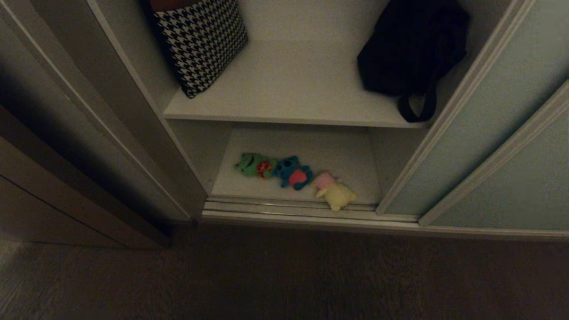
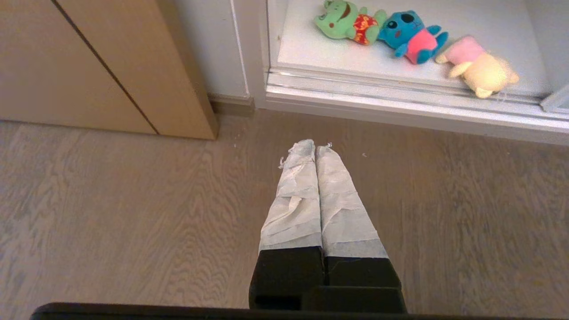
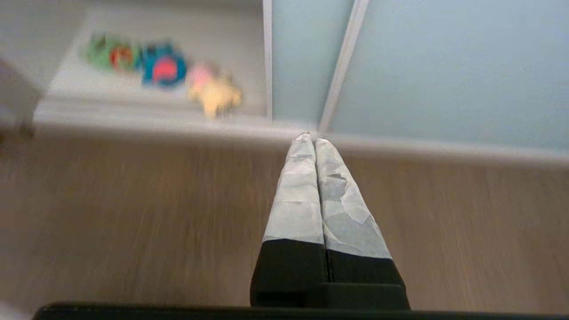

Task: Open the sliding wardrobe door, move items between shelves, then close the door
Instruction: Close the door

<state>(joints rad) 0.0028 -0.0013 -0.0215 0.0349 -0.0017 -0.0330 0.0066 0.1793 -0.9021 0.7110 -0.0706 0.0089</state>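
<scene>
Left gripper (image 2: pixel 314 149) hanging over wooden floor (image 2: pixel 133 213), jaws pressed together, empty. Right gripper (image 3: pixel 313 141) likewise, jaws together, nearing floor track (image 1: pixel 289 208). Sliding wardrobe door (image 1: pixel 489 146) standing open at right. Green toy (image 1: pixel 250 164), blue toy (image 1: pixel 291 171), cream-yellow toy (image 1: pixel 335 192) lying in row on bottom shelf (image 1: pixel 338 151).

Neither arm shows in the head view. The left gripper (image 2: pixel 315 147) hangs low over the floor, its taped fingers (image 2: pixel 294 200) pressed together with nothing between them, pointing ahead and down. The right gripper (image 3: pixel 314 138) hangs likewise, jaws closed and empty, taped fingers (image 3: pixel 297 195) touching along their whole length.
</scene>
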